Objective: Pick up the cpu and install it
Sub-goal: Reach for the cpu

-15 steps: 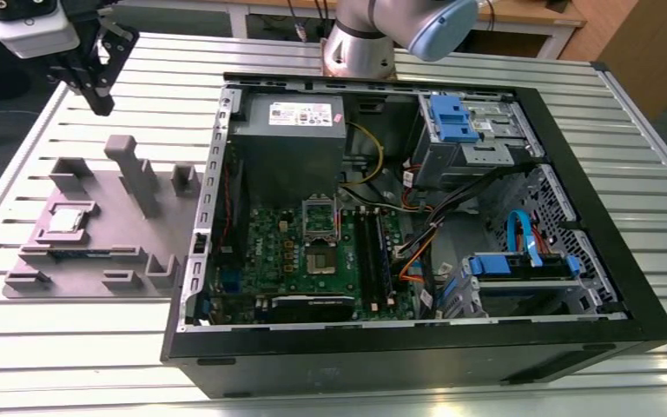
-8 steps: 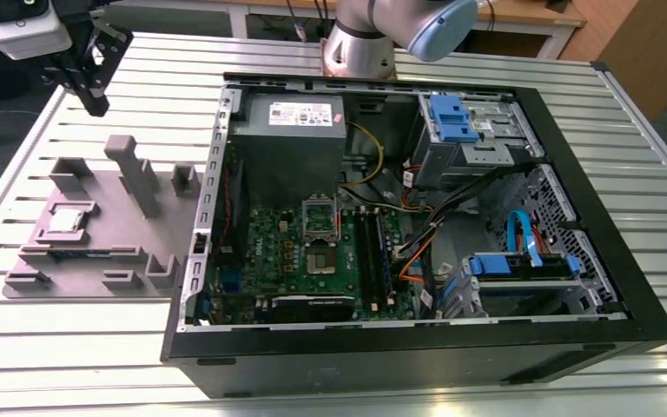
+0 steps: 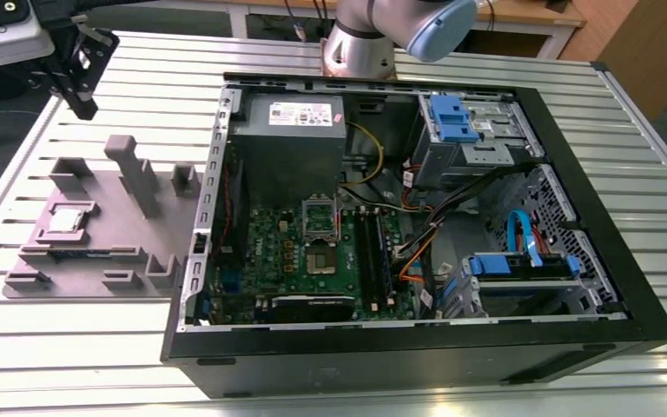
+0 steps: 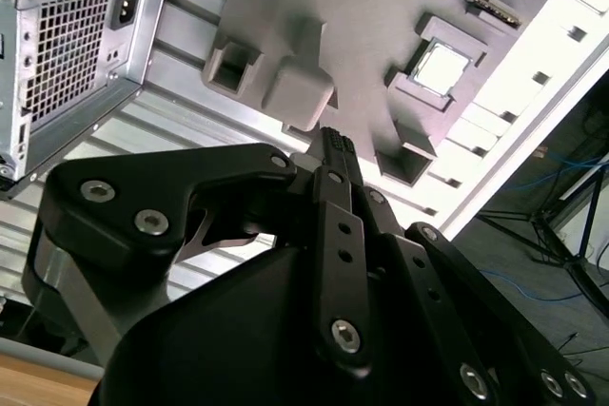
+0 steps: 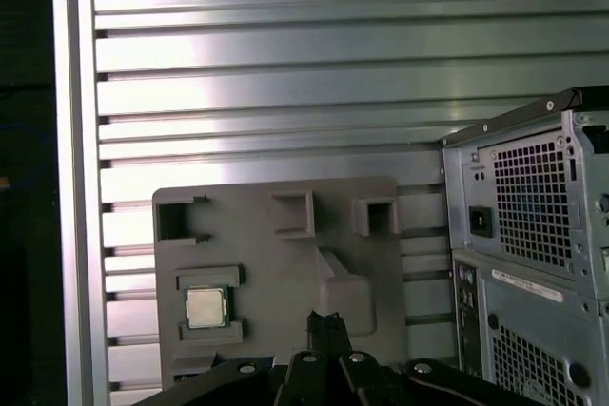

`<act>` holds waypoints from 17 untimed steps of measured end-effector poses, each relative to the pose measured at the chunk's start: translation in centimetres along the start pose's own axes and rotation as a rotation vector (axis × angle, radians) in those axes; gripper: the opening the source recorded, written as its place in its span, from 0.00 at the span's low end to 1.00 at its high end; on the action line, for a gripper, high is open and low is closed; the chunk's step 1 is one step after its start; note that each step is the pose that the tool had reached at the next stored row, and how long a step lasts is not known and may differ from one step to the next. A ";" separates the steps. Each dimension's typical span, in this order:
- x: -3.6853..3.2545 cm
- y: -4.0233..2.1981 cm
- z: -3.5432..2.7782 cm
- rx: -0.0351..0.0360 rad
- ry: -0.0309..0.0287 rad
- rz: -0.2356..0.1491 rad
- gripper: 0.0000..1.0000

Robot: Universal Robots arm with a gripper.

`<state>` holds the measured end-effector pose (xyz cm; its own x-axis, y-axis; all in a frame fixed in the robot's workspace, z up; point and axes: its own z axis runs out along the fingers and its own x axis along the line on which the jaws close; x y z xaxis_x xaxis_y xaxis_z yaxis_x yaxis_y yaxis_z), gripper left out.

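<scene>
Nearest, lower right in the exterior view, stands the open computer case [image 3: 426, 358]. At middle left the cpu [image 3: 65, 219] lies flat in a grey holder [image 3: 136, 239]. It is likely light, stiff and fragile, best pinched by opposite edges. Upper left, the gripper [image 3: 82, 109] hangs closed and empty above a ribbed metal desk [image 3: 79, 347].

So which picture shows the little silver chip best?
The first wrist view: it looks straight down on the chip, whole in its grey tray. The second wrist view shows it slanted; the exterior view shows it far off.
</scene>
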<state>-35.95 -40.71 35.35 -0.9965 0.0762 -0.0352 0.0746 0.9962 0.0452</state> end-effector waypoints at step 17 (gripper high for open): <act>1.85 -0.53 1.60 0.0000 0.0000 0.000 0.11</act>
<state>-37.77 -41.02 33.66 -0.9965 0.0762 -0.0352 0.0746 0.9962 0.0452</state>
